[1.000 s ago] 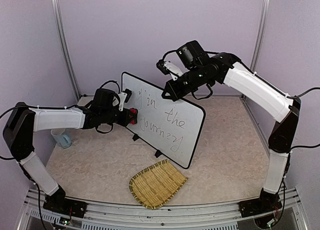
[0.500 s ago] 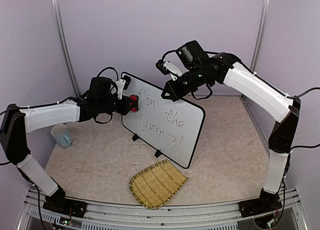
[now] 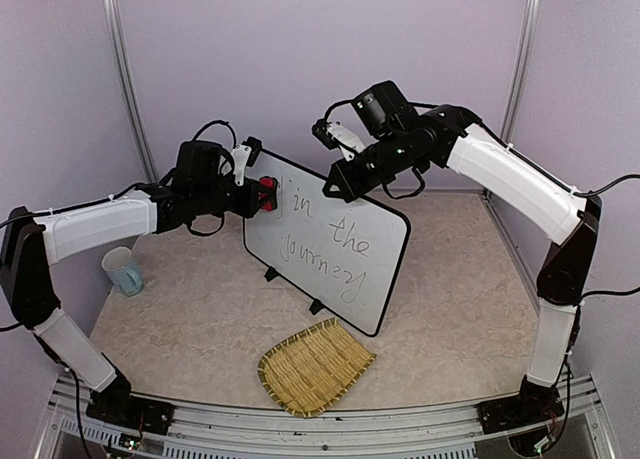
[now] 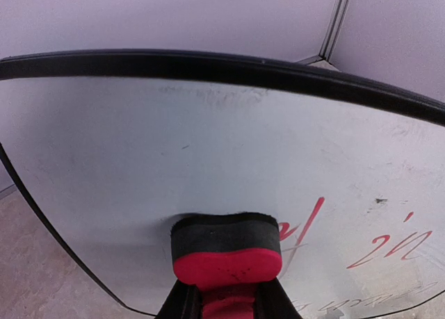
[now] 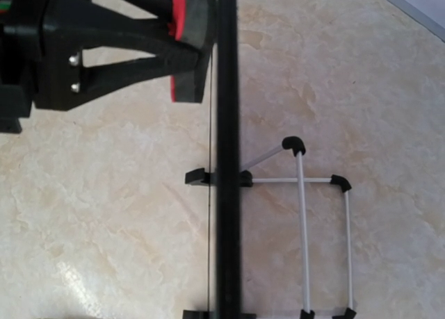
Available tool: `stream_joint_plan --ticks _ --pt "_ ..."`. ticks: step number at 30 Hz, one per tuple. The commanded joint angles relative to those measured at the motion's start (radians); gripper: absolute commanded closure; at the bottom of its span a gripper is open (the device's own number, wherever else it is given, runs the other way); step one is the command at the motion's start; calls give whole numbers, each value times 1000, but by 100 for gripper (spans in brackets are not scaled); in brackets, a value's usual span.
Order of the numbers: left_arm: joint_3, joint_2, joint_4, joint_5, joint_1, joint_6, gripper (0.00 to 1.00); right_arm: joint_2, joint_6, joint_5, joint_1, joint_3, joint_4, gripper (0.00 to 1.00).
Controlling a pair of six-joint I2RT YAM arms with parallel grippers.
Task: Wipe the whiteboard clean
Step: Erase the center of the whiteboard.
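Observation:
The whiteboard [image 3: 262, 244] stands upright on its wire stand mid-table, with handwriting on its middle and right. My left gripper [image 3: 256, 195] is shut on a red and black eraser [image 3: 267, 193], whose black felt is pressed on the board's upper left. In the left wrist view the eraser [image 4: 227, 246] rests on bare board [image 4: 139, 145], just left of red strokes. My right gripper [image 3: 335, 187] is at the board's top rim. Its fingers are outside the right wrist view, where the rim [image 5: 227, 194] runs edge-on down the middle and the eraser [image 5: 188, 27] shows at the top.
A woven straw mat [image 3: 313, 365] lies in front of the board near the table's front edge. A pale blue cup [image 3: 123, 271] stands at the left. The wire stand [image 5: 306, 215] props the board from behind. Metal posts rise at the back corners.
My left gripper has slid the eraser upward along the board's left side, towards the top rim. The right arm and the board have not moved.

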State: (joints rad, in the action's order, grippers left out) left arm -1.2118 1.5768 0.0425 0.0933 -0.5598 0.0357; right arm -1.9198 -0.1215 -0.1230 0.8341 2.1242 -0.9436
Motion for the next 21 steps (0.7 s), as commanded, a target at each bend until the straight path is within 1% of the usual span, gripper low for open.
stream_joint_plan --ticks 1,14,21 --pt "-13 -13 -49 1 -8 -18 84 -28 96 -42 34 -29 -65 100" --pt "88 -19 -143 33 -9 7 84 -1 91 -25 33 -61 -56 100" --pt "137 5 -125 -39 -12 4 84 6 88 -18 33 -55 -60 100"
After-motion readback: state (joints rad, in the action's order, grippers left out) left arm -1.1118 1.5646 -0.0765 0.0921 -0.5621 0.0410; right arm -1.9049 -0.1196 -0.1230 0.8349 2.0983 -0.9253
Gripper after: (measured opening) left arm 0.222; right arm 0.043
